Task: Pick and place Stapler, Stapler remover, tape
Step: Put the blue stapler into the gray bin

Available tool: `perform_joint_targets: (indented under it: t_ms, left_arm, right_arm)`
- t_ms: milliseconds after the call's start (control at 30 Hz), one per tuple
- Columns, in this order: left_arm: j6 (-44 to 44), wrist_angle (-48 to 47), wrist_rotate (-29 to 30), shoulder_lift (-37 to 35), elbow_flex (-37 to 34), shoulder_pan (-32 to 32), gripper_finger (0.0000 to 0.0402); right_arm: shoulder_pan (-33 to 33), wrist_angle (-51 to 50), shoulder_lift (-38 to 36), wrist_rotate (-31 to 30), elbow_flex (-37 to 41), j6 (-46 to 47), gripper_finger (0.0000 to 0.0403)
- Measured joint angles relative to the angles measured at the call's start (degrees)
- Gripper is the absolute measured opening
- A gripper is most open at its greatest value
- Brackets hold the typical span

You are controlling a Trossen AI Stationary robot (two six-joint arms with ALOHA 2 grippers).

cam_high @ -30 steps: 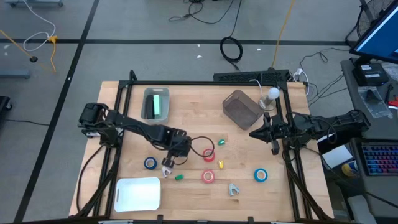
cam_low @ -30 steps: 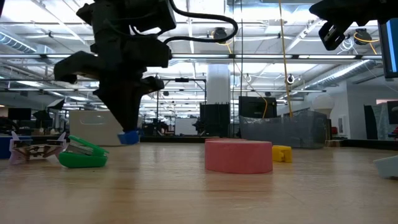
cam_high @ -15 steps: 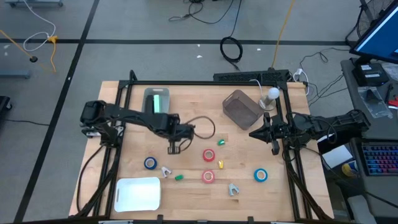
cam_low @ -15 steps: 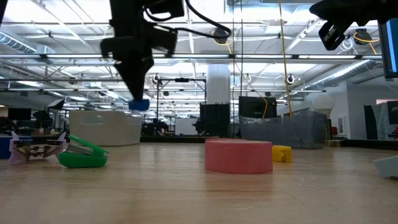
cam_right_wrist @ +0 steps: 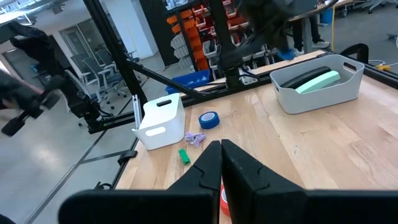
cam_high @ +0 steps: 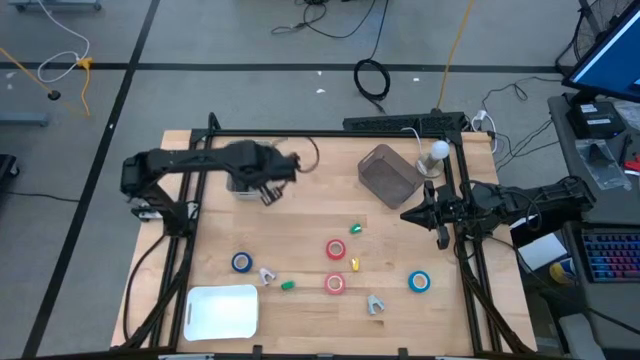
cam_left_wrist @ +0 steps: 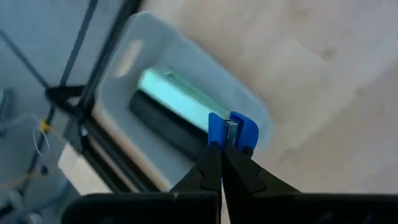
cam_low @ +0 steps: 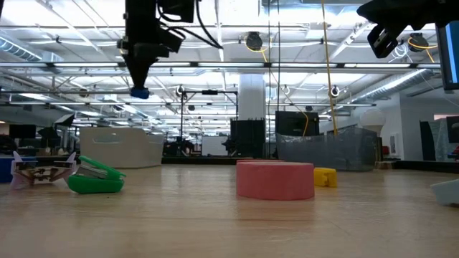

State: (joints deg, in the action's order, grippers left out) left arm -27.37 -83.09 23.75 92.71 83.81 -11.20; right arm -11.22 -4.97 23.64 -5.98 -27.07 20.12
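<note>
My left gripper point(cam_high: 268, 192) is high above the table's far-left part, shut on a small blue stapler remover point(cam_left_wrist: 231, 128), which the low view also shows point(cam_low: 140, 92). Below it sits a grey bin point(cam_left_wrist: 124, 56) holding a green stapler point(cam_left_wrist: 177, 94) and a dark item. Two red tape rolls point(cam_high: 335, 249) point(cam_high: 335, 284) and two blue ones point(cam_high: 241, 262) point(cam_high: 419, 282) lie flat on the table. Other small stapler removers lie near them: green point(cam_high: 288, 285), pale point(cam_high: 266, 274), yellow point(cam_high: 354, 264), grey point(cam_high: 375, 304). My right gripper point(cam_high: 440, 215) waits shut at the right edge. My left gripper pinches the blue stapler remover point(cam_left_wrist: 231, 128) between its two fingertips, coming from above and pointing down. The blue piece sticks out past the fingertips, lifted clear, over the grey bin's near rim.
A white bin point(cam_high: 222, 311) stands at the near-left corner and a dark see-through bin point(cam_high: 388, 172) at the far right. Another green remover point(cam_high: 354, 228) lies mid-table. Bare wood shows between the grey bin and the tape rolls.
My left gripper has risen from just above the table by the near blue tape roll and swung toward the far-left, ending over the grey bin. It has stayed shut on the blue stapler remover, which has travelled with it, well clear of the table.
</note>
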Motion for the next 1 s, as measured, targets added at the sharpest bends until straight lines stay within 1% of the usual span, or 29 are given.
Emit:
perform_joint_targets:
  t_ms: [100,267,400,600,733,867,1000]
  left_arm:
    - [-2.11,-0.62,-0.09,-2.12,-0.02,-3.83,0.0000]
    - [-3.05,0.78,-0.85,-2.32,-0.11,-9.65,0.0000]
    - [-2.31,5.92,-3.12,-1.94,-2.57,-14.22,0.0000]
    - [0.87,14.46,-3.13,-1.93,-8.35,-20.14,0.0000]
    - [9.30,21.64,-2.69,-1.95,-10.79,-22.71,0.0000]
    - [19.50,28.85,-2.71,-1.95,-12.42,-23.60,0.0000]
    - [28.92,32.26,-3.98,-1.00,-13.34,-24.09,0.0000]
  right_arm:
    - [-0.02,-0.03,0.00,0.02,0.00,0.06,0.0004]
    - [0.00,-0.02,0.00,0.02,0.00,0.17,0.0004]
    - [0.00,-0.02,0.02,0.02,0.00,0.20,0.0004]
    - [-0.02,-0.02,0.00,0.02,0.00,0.20,0.0004]
    - [-0.02,-0.02,0.01,-0.14,0.00,0.20,0.0004]
    - [-0.02,-0.02,0.00,-0.18,0.00,0.20,0.0004]
    - [-0.02,-0.02,0.02,-0.20,0.00,0.39,0.0004]
